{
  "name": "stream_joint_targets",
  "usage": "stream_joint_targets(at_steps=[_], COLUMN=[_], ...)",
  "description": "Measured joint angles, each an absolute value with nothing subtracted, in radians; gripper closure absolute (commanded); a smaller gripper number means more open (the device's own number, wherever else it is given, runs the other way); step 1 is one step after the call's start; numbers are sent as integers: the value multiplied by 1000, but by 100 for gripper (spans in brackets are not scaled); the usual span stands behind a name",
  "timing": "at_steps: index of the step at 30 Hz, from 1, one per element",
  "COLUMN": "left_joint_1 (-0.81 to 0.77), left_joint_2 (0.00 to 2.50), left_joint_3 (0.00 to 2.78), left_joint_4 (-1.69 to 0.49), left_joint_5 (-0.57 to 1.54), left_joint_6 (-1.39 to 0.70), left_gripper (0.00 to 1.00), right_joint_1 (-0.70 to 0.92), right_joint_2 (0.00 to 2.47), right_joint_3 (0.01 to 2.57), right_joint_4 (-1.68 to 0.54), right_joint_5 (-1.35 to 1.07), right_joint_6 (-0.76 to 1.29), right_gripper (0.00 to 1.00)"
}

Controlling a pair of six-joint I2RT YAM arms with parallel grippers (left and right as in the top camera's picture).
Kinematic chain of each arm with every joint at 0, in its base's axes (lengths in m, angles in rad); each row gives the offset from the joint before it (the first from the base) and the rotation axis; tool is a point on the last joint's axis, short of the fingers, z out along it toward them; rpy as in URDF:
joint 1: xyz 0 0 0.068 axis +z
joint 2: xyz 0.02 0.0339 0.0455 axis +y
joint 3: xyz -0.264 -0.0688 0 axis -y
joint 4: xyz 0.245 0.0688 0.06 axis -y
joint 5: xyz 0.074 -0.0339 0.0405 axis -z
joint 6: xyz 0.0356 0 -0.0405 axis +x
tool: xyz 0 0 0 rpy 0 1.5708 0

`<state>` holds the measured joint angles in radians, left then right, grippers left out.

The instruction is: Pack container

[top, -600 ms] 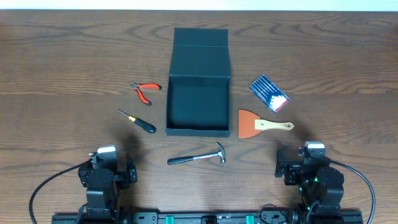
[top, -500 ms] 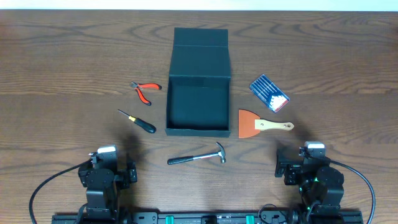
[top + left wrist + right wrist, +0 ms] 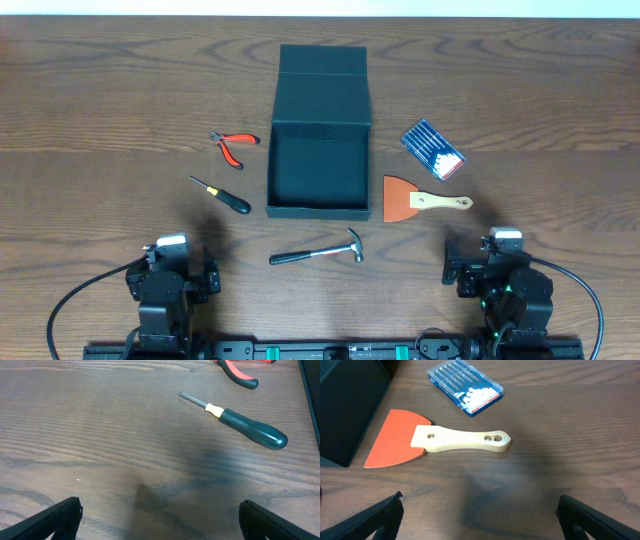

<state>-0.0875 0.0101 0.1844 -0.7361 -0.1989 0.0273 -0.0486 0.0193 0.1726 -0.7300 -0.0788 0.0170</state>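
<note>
The dark teal-black container [image 3: 318, 168] stands open at the table's centre, its flap lid [image 3: 322, 75] laid back and its inside empty. A black-handled screwdriver [image 3: 224, 195] and red pliers [image 3: 231, 146] lie to its left. A hammer [image 3: 318, 252] lies in front of it. An orange scraper with a pale handle [image 3: 420, 200] and a small blue packet [image 3: 433, 149] lie to its right. My left gripper [image 3: 160, 517] is open and empty near the front edge, short of the screwdriver [image 3: 240, 422]. My right gripper [image 3: 480, 517] is open and empty, short of the scraper [image 3: 435, 444].
The container's corner [image 3: 347, 410] fills the upper left of the right wrist view. The blue packet [image 3: 465, 387] lies beyond the scraper there. The pliers' handles [image 3: 240, 371] show at the top of the left wrist view. Both arm bases sit at the table's front edge.
</note>
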Motion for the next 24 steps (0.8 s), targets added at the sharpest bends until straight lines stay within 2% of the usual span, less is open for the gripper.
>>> stream_joint_targets(at_steps=[6,16,24], left_joint_1=[-88,-88,-88], left_joint_2=[10,10,10], left_joint_3=[184,184,184], left_joint_4=[-736,-736,-736], left_joint_5=[-199,-202,-202], left_joint_6=[27,27,27], left_gripper=[1,2,1], right_joint_1=[-49,-49,4], right_joint_2=[186,696,1051], right_joint_3=[228,669,1001], right_joint_4=[-647,-633,-790], right_joint_5=[-80,-133,-184], right_joint_6=[18,19,23], right_gripper=[1,1,1])
